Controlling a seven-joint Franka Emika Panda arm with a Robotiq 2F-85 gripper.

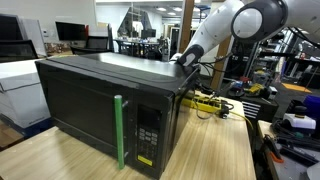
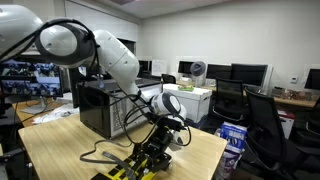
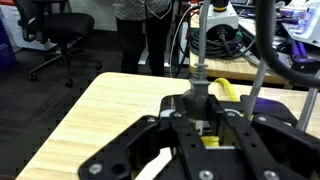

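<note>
Cables (image 3: pixel 262 55) crowd my pincer (image 3: pixel 205 120) beside the yellow power strip (image 3: pixel 228 90); I could snag one, and the pincer's clenched on a grey plug.

A black microwave oven (image 1: pixel 95 100) is standing shut on a light wooden table (image 1: pixel 215 150). Its green door handle (image 1: pixel 119 130) is running upright just beside the keypad (image 1: pixel 148 133). In an exterior view, black office chairs (image 2: pixel 262 112) are standing beyond the table before a row of dark monitors (image 2: pixel 250 73), and a blue box (image 2: pixel 232 140) is sitting low beside them. In the wrist view, a person (image 3: pixel 140 30) is standing past the table's far edge, with a swivel chair (image 3: pixel 55 30) standing nearby.
</note>
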